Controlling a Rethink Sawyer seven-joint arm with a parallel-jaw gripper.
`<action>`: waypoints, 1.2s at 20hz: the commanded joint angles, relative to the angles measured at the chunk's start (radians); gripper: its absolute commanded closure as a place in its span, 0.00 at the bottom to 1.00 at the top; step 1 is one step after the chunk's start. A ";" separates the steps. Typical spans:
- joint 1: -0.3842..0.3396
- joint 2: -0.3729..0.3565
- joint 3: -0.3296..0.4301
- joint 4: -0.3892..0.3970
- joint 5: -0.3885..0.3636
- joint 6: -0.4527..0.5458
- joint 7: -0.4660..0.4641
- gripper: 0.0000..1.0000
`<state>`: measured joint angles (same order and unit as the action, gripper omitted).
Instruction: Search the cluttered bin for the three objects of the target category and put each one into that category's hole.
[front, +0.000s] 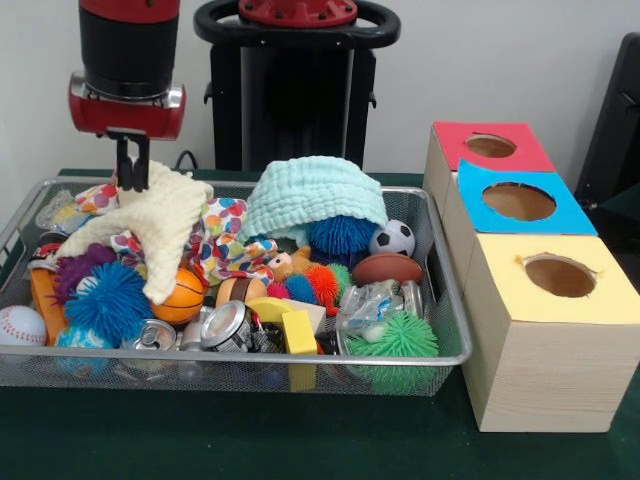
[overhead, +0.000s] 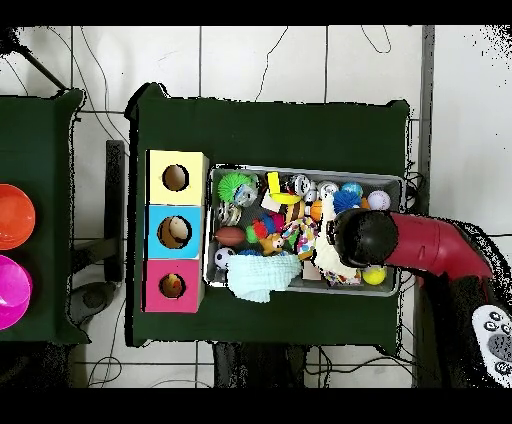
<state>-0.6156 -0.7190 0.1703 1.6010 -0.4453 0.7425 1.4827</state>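
Note:
A wire bin (front: 300, 357) holds a jumble of balls, cans and cloths. My gripper (front: 131, 186) is at the bin's back left, shut on the top edge of a cream cloth (front: 160, 230) that rises in a peak to it. A mint cloth (front: 315, 195) covers a blue spiky ball (front: 340, 235). Around them lie a soccer ball (front: 396, 238), a brown football (front: 386, 268), a basketball (front: 183, 297), a baseball (front: 20, 325), cans (front: 228, 325) and a green spiky ball (front: 400, 340). In the overhead view my arm (overhead: 365, 237) hides the gripper.
Three boxes with round holes stand right of the bin: red (front: 455, 135), blue (front: 480, 215), yellow (front: 540, 340). A dotted cloth (front: 225, 235) and a yellow block (front: 298, 335) lie in the bin. Orange (overhead: 12, 215) and pink (overhead: 10, 290) bowls sit on a side table.

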 joint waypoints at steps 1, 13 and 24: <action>0.014 0.072 0.061 0.045 0.016 -0.072 0.067 1.00; 0.081 0.119 0.024 0.097 0.080 -0.167 0.213 1.00; 0.180 0.069 -0.078 0.141 0.192 -0.159 0.321 1.00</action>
<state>-0.4587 -0.6474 0.1409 1.6686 -0.3217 0.6265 1.4939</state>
